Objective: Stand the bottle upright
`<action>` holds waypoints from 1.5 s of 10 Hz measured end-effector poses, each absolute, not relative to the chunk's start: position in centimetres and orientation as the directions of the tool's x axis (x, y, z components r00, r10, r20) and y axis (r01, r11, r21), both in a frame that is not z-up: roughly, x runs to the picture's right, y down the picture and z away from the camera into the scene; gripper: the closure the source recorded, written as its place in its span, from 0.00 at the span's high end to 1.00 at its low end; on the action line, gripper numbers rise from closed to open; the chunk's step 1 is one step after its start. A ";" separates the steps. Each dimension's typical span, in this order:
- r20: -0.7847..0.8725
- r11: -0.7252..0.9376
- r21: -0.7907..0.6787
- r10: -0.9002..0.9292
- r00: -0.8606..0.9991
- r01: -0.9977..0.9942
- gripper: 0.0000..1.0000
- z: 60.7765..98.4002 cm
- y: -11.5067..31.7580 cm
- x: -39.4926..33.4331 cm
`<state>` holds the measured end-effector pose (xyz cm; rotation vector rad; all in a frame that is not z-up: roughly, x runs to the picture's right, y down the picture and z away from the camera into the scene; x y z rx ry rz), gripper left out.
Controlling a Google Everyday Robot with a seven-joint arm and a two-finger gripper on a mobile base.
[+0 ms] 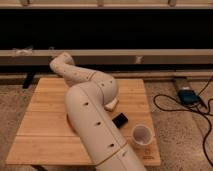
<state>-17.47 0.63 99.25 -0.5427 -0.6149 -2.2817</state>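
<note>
My arm (92, 115) reaches up over the wooden table (45, 125), bends at the far left and folds back toward the table's middle. The gripper is hidden under the arm's last link, near the table's middle, so I do not see it. A small whitish thing (112, 104) peeks out from under the arm at the right. I cannot tell whether it is the bottle or a white block. No bottle shows plainly.
A small black object (119, 120) lies right of the arm. A white cup (141, 135) stands near the table's front right corner. A sliver of an orange rim (69, 123) shows left of the arm. Cables and a blue device (186, 95) lie on the floor at the right.
</note>
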 end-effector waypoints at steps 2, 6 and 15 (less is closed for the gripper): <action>0.545 -0.637 0.260 -0.524 -0.655 0.725 0.80 98.9 0.1 -16.9; 0.531 -0.661 0.286 -0.493 -0.689 0.693 0.80 97.6 -0.1 -19.8; 0.583 -0.734 0.247 -0.409 -0.702 0.633 0.79 98.9 -0.6 -22.8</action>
